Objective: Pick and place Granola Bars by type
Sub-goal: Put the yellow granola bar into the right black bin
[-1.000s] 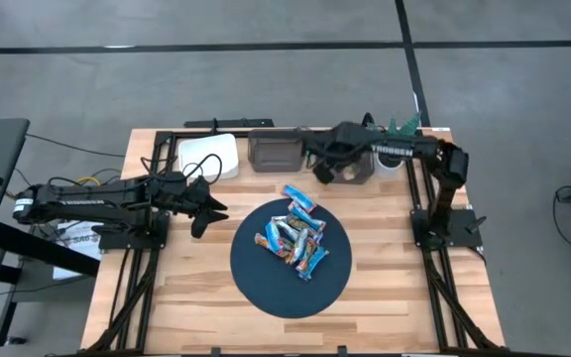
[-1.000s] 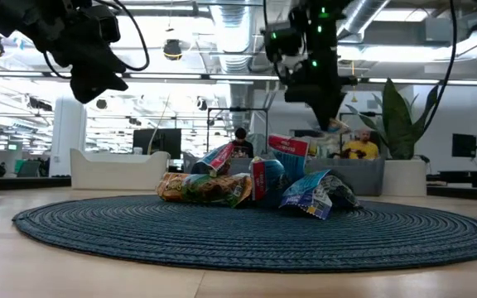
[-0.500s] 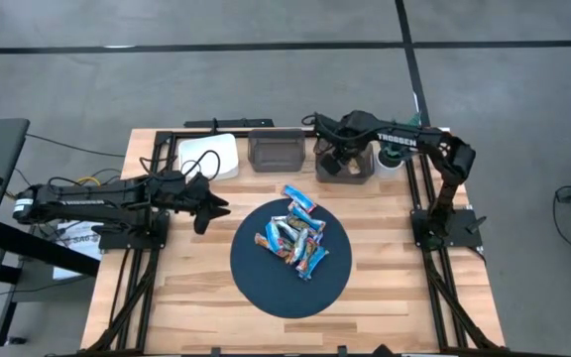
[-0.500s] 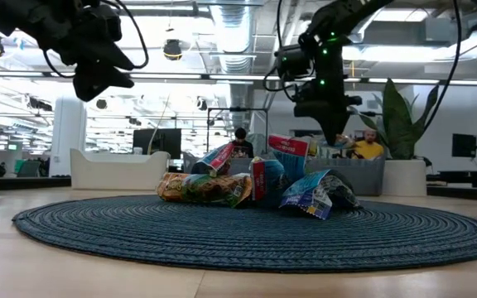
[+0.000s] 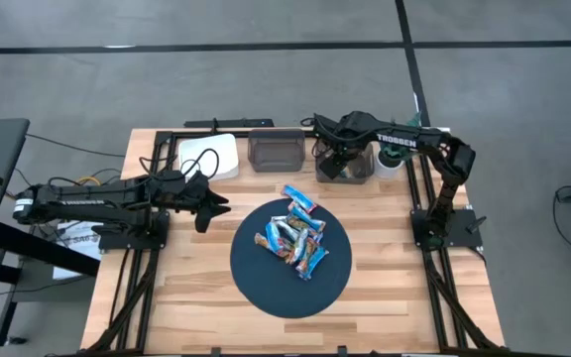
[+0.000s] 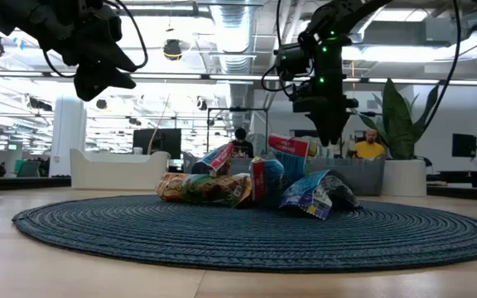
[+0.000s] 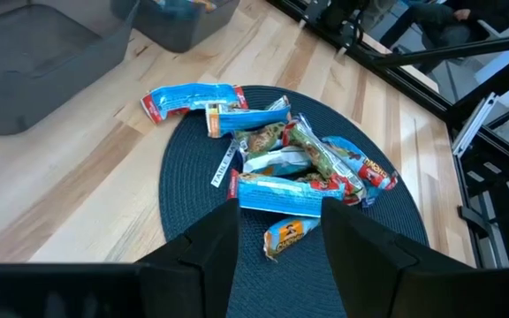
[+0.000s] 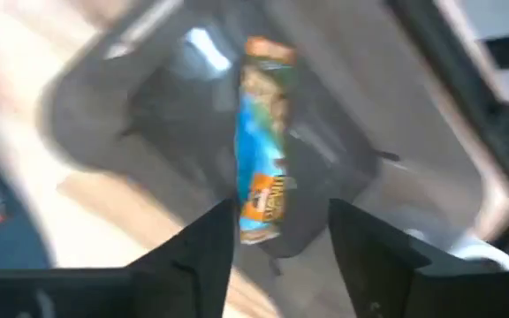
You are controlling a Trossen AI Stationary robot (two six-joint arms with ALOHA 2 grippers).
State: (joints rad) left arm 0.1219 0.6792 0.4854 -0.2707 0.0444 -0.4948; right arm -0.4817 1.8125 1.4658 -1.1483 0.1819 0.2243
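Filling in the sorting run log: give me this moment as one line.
right end effector: open over dark bin, bar dropping | left end effector: open, beside mat | bar pile: on mat

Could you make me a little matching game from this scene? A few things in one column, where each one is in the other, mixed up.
Things:
1. pile of shiny wrapped granola bars
2. right gripper
3. left gripper
4. white square open container

Places:
A. above the dark grey bin at the table's back right
B. on the round dark blue woven mat
C. back left corner of the wooden table
D. in the air beside the mat's left edge

Pairs: 1-B, 2-A, 3-D, 4-C
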